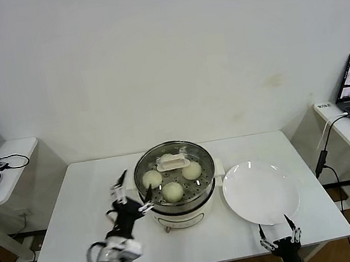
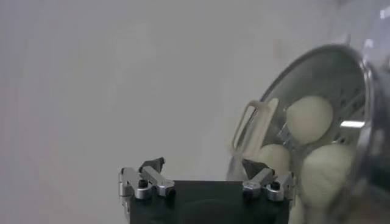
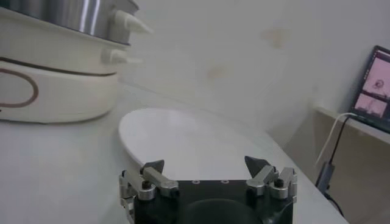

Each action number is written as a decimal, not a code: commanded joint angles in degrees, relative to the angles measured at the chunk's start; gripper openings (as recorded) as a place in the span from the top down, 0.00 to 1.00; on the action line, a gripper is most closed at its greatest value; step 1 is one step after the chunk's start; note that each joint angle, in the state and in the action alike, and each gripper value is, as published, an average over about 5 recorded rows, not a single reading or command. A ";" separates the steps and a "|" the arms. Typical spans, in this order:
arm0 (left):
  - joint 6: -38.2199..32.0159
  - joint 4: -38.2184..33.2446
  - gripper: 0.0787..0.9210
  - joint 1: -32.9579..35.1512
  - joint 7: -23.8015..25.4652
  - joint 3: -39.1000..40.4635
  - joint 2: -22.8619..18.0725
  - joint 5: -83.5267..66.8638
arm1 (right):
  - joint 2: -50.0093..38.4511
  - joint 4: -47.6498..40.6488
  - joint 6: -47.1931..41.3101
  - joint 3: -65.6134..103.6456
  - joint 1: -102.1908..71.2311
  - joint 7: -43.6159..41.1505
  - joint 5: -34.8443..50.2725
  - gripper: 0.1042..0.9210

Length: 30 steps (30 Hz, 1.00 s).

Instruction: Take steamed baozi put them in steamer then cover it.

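Left tool (image 1: 131, 190) open beside lidded steamer (image 1: 177, 194), fourth baozi hidden.

White table (image 1: 70, 214): two items rest directly on it. The steamer (image 1: 179, 208) stands near centre (cream base on the tabletop, lid on). A white plate (image 1: 261, 192) lies flat just beside it, on the robot's right, toward the front edge.

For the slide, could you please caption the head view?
Lid on the steamer over baozi; left gripper open beside it, right gripper open near the empty plate.
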 commanded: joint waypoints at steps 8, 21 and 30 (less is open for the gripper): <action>-20.84 1.17 0.12 23.97 -13.82 -18.52 -4.45 -49.18 | -6.57 7.03 -1.19 -4.26 -6.16 -1.73 12.13 0.12; -28.05 5.79 0.12 29.62 -8.85 -14.20 -9.72 -43.31 | -8.15 7.75 -1.80 -7.87 -6.27 -2.09 12.87 0.12; -28.85 5.99 0.12 30.07 -7.70 -13.58 -11.04 -41.08 | -8.90 8.49 -3.78 -9.72 -6.11 -2.52 14.39 0.12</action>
